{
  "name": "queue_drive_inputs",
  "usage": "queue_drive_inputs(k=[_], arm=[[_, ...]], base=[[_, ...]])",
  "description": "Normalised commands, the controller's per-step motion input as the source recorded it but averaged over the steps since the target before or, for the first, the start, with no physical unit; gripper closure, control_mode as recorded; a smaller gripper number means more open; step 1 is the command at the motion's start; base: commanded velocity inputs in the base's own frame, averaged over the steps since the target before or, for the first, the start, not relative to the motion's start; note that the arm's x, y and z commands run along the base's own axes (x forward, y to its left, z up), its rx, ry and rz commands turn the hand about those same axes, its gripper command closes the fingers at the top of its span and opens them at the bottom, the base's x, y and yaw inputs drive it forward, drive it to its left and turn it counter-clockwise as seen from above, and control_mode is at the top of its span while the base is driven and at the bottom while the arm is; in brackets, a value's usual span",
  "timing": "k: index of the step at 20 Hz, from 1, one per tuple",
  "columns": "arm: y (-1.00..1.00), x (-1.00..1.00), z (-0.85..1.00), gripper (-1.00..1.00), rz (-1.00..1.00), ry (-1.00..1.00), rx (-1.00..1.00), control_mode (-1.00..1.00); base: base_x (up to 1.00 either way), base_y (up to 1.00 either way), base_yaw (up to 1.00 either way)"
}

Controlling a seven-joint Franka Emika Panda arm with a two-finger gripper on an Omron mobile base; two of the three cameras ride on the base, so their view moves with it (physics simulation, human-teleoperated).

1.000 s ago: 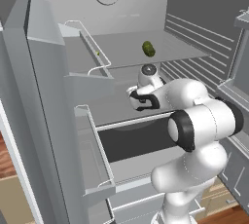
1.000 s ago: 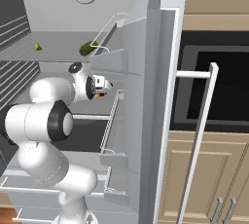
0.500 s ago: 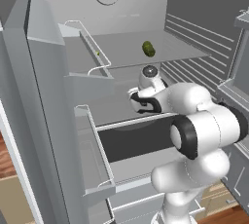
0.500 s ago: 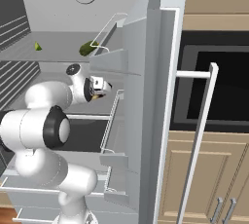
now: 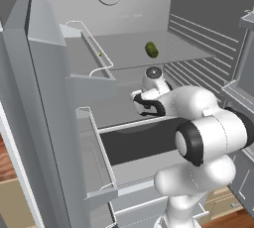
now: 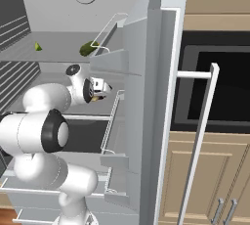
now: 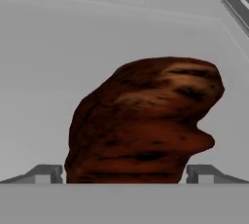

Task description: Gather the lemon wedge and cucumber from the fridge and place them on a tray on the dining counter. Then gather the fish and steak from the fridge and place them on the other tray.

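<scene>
The steak [image 7: 146,121], a dark reddish-brown slab, is held in my gripper [image 7: 125,173], its near end between the two fingertips [image 7: 44,174]. My gripper [image 5: 139,102] [image 6: 102,88] is closed on the steak and reaches into the middle level of the open fridge [image 5: 44,73]. On the shelf above lie the stubby green cucumber [image 5: 151,49] [image 6: 88,48] and, to its left, the small yellow lemon wedge [image 6: 37,46]. The fish, both trays and the dining counter are out of view.
Wire-railed door bins [image 5: 94,48] hang on the open fridge door beside my hand. A pulled-out dark drawer [image 5: 139,140] sits under my forearm. To the fridge's right stand a black built-in oven [image 6: 215,87] and beige cabinets [image 6: 215,180].
The hand has sunk slightly toward the middle shelf and the elbow has swung a little. The jaws stay closed on the steak.
</scene>
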Motion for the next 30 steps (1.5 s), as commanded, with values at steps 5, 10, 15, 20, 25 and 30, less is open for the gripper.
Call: queue_drive_inputs(k=[5, 10, 15, 20, 25, 30], arm=[[-0.12, -0.09, 0.00, -1.00, 0.00, 0.08, 0.02, -1.00], [-0.10, -0.26, -0.20, 1.00, 0.00, 0.04, 0.03, -1.00], [-0.01, -0.07, -0.10, 1.00, 0.00, 0.01, 0.00, -1.00], [0.00, 0.00, 0.00, 1.00, 0.00, 0.00, 0.00, -1.00], [0.00, -0.10, 0.24, 1.00, 0.00, -0.03, 0.00, -1.00], [0.00, -0.51, 0.54, 1.00, 0.00, -0.05, 0.00, -1.00]], base=[[0.00, 0.00, 0.00], [0.00, 0.00, 0.00], [0.00, 0.00, 0.00], [0.00, 0.00, 0.00], [0.00, 0.00, 0.00], [0.00, 0.00, 0.00]])
